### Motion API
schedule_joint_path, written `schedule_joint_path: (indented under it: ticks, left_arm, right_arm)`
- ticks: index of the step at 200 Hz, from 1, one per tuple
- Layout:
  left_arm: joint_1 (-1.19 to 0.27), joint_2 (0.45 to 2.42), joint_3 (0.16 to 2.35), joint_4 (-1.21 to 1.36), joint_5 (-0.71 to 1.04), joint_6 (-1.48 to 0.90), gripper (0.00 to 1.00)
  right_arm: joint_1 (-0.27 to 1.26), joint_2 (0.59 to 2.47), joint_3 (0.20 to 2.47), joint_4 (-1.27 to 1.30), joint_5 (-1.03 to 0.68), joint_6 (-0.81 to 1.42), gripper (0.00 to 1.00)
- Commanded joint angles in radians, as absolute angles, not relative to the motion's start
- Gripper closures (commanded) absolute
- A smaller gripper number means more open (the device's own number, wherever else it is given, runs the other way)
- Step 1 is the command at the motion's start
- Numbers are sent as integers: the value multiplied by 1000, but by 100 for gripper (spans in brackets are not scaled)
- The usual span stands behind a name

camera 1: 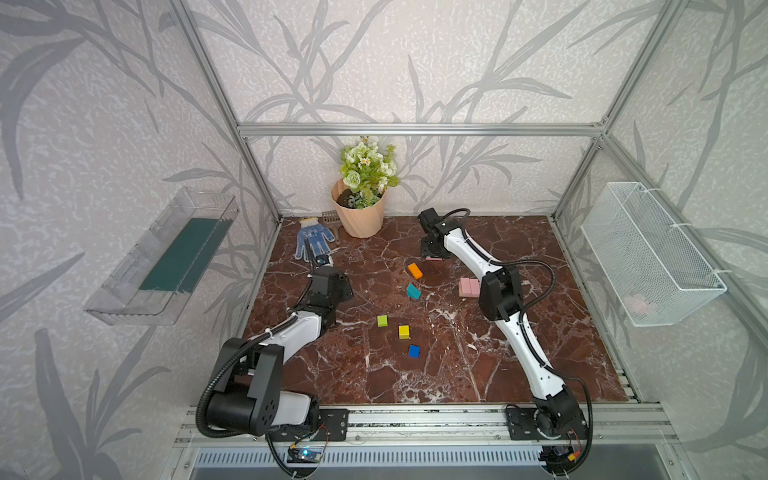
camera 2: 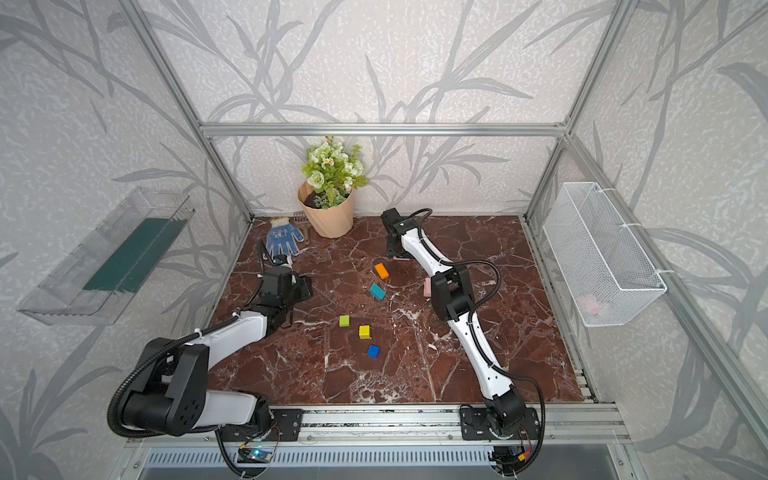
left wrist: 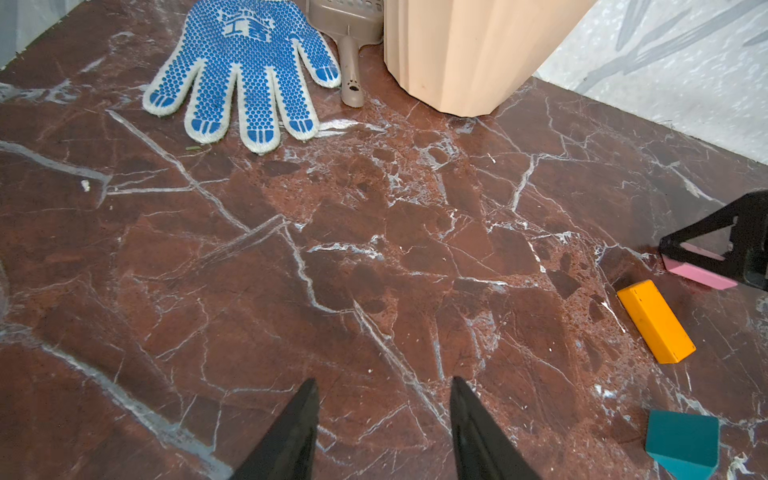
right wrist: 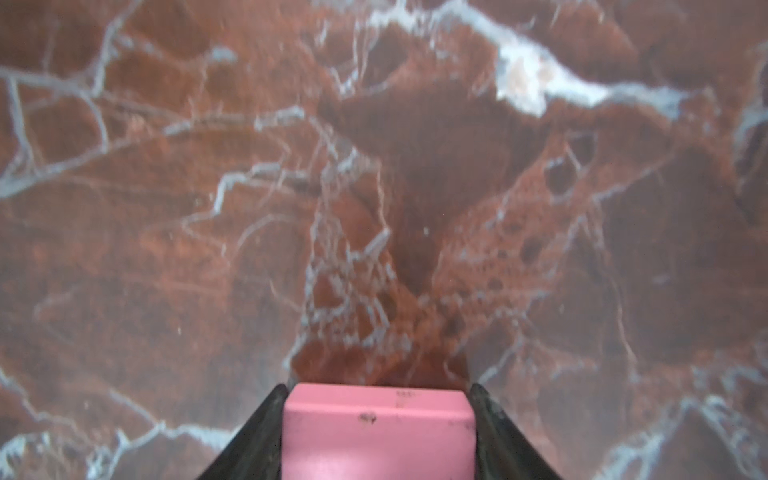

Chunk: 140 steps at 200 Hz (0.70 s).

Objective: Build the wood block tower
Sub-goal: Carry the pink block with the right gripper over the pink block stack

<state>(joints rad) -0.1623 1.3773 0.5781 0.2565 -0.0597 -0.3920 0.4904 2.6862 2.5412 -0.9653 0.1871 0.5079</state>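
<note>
Right hand (right wrist: 379, 389) tight around pink block (right wrist: 378, 436), left hand (left wrist: 384, 381) slack; glove (left wrist: 245, 62) lettering unclear.

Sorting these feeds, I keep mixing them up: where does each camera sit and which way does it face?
Both top views: high over the front rail, looking down and back over the marble table; left arm and right arm show.
Left wrist: low over the table, facing glove and flower pot; open left gripper shows.
Right wrist: close above the table; right gripper shut on pink block shows.
Shared: left wrist and top views show the orange block.
</note>
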Motion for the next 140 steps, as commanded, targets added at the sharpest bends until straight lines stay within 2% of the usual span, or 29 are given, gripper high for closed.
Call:
schedule_joint_path:
  ticks: [1,12,36,69,106,140]
  left_arm:
    - [-159,1368,551,322,32,-344,49]
    - [-160,1354,528,359,79,-331,45]
    - [-161,1288,444,468,129,-316,27]
    - [-163,1179,316,619,137,-313,14]
    - [-163,1186,316,628,122,-318,11]
    - [-166,1211,343,597,124,-318,13]
  right_arm:
    - [502,2528,2479,-1035,189,470,58]
    - [505,2462,2401,-1021,205,455,59]
    - [506,2272,2148,-915,205,426,61]
    - [496,1985,1746,-730,242,395,61]
    - [479,1780,1433,-593,281,370,69]
    - [470,1666,1230,-425,302,349,68]
